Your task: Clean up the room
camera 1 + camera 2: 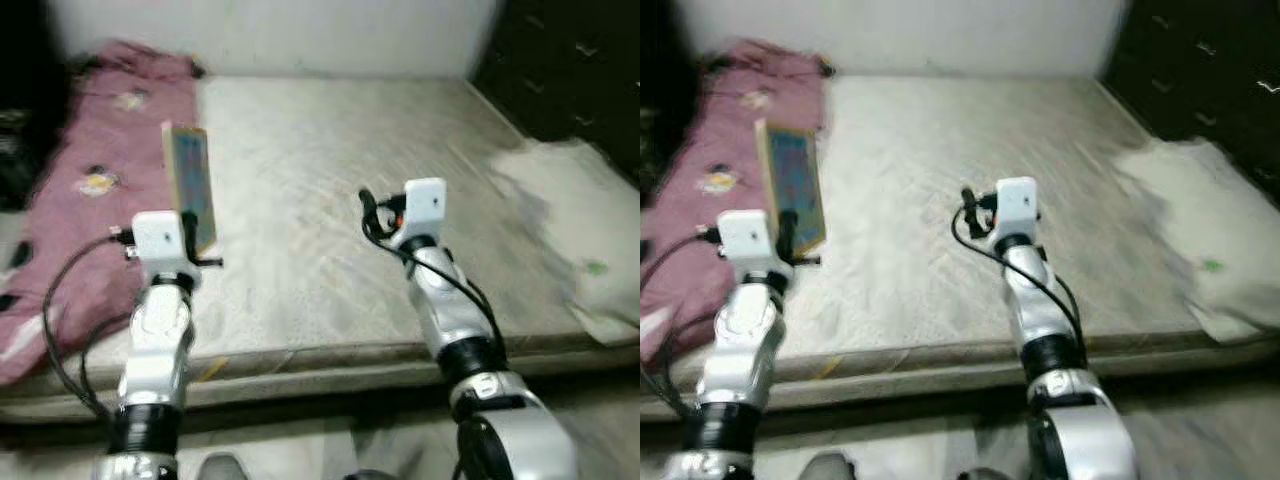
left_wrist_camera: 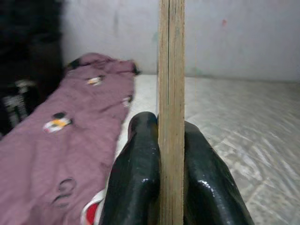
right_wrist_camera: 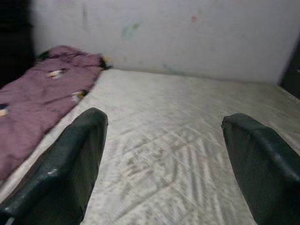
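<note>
At the far left we see a pink blanket point(image 1: 85, 190) rumpled along the mattress point(image 1: 330, 170) edge. Just beside it our left tool point(image 2: 169, 154) clamps a thin wooden board point(image 1: 190, 185), holding it upright above the mattress near the front edge. Toward the middle our right tool point(image 3: 164, 159) hovers over bare mattress, fingers spread wide. At the right lies a white pillow point(image 1: 575, 215).

A bare, pale mattress point(image 1: 330, 200) lies low against a plain white wall point(image 1: 300, 30). Dark furniture point(image 1: 570, 70) stands on the right, and a dark area sits at the far left. The light is dim and even.
</note>
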Tool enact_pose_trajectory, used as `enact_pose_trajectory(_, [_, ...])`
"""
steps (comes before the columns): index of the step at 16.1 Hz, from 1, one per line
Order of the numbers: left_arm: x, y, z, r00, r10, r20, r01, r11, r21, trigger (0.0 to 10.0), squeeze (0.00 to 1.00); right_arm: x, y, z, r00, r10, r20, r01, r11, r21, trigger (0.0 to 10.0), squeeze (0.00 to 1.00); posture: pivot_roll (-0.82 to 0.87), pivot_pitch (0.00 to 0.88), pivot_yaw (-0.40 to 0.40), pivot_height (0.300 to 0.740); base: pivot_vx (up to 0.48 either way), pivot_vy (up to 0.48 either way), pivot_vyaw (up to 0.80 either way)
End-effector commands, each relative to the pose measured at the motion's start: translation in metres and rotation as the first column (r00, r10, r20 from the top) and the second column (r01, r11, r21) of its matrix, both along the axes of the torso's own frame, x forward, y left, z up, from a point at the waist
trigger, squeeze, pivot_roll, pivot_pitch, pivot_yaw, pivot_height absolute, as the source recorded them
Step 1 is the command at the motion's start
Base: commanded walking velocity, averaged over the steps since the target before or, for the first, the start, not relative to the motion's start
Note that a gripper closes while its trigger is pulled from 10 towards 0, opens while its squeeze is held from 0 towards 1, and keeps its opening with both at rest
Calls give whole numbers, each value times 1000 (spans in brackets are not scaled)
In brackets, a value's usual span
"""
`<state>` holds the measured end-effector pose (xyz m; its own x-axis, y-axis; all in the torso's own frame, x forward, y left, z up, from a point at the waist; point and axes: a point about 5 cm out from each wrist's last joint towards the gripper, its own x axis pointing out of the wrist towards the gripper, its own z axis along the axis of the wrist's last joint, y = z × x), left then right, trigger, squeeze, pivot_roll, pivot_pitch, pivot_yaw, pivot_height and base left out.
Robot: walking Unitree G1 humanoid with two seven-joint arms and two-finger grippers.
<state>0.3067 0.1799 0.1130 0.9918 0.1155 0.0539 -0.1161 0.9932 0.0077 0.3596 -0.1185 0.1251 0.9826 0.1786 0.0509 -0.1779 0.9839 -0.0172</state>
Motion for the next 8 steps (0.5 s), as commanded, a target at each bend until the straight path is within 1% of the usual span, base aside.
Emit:
enact_pose_trajectory(1, [3,3,12,999,4,52,-4,1000,9,10000,0,2,3,5,1000,12,19,-12,1000,-2,10000,0,103,0,-72,740,0,0,763])
enact_pose_trajectory(8, [3,2,12,998,-5,56,4,1000,14,10000,0,2,3,5,1000,8,15,-8,1000,1,10000,0,102,0,-70,740,0,0,0])
